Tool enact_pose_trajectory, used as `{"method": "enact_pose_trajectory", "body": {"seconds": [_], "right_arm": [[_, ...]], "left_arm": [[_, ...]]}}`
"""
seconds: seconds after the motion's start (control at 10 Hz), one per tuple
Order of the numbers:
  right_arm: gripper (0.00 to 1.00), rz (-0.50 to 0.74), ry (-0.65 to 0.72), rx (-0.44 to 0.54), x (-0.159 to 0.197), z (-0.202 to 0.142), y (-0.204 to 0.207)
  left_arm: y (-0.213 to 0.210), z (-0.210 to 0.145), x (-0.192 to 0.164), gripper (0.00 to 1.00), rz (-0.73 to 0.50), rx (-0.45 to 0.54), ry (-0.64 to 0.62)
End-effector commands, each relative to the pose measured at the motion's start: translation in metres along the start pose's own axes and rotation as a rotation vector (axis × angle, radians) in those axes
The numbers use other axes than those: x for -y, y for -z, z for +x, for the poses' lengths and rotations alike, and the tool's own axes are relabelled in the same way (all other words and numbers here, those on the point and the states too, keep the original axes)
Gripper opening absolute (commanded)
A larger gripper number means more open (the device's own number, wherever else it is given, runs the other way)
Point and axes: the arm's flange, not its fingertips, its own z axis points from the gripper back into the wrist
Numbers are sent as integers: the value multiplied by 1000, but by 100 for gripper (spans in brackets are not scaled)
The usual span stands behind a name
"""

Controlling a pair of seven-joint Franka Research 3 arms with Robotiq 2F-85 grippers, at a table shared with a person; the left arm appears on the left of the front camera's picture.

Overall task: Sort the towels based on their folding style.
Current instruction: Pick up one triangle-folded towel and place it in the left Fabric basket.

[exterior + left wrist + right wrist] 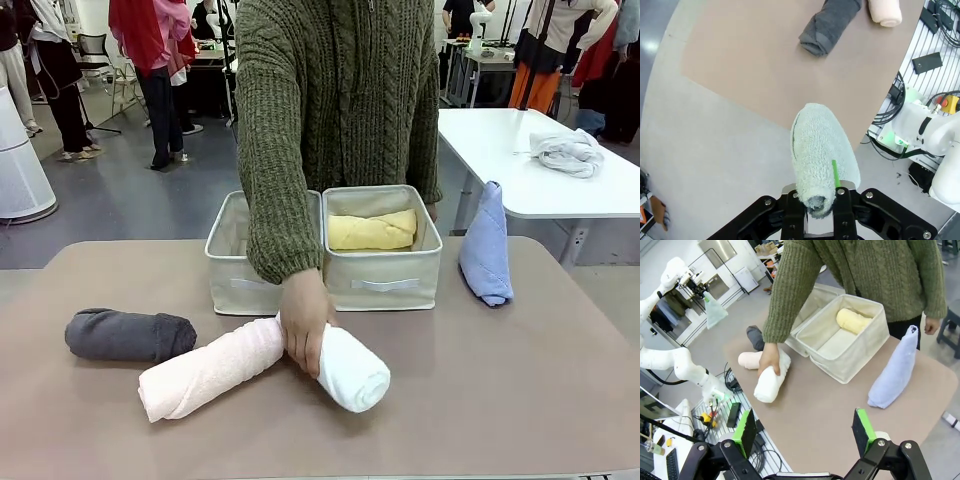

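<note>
**A:** Where's the teal towel (pixel 822 150) right now?

**B:** The left gripper (pixel 819 197) is clenched on one end of it. The rest sticks out past the edge of the bench (pixel 765 60), over the floor. It barely sags, so I'd call it light, though soft enough to squash.

**A:** And the right gripper (pixel 804 432)?

**B:** Released, with its jaws wide and nothing between them, hanging above the near side of the bench.

**A:** The others?

**B:** In the front view the yellow roll (pixel 372 230) lies in the right-hand bin (pixel 383 285). The blue towel (pixel 487 245) sits just beside that bin, at its three o'clock. The white roll (pixel 350 370) is at six o'clock of the bins, under the person's hand (pixel 305 320). The pink roll (pixel 205 370) touches the white one at eight o'clock. The grey roll (pixel 130 335) is near the pink roll's ten o'clock.

**A:** How would you take them?

**B:** They're terry, so probably light and springy, and they should grip the pads rather than slip. A roll taken by its loose outer flap would likely unwind, so I'd close across the middle, squeezing the full thickness. For the blue one, I'd pinch the thick folded end so the layers stay together. I'd leave the white roll alone while that hand is on it.
</note>
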Motion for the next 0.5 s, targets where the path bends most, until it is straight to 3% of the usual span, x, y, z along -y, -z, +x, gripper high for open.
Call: {"method": "enact_pose_trajectory", "body": {"seconds": [0.0, 0.4], "right_arm": [[100, 12, -11, 11, -1, 1, 0], [100, 12, -11, 11, -1, 1, 0]], "left_arm": [[-3, 0, 1, 17, 1, 2, 14], [-3, 0, 1, 17, 1, 2, 14]]}}
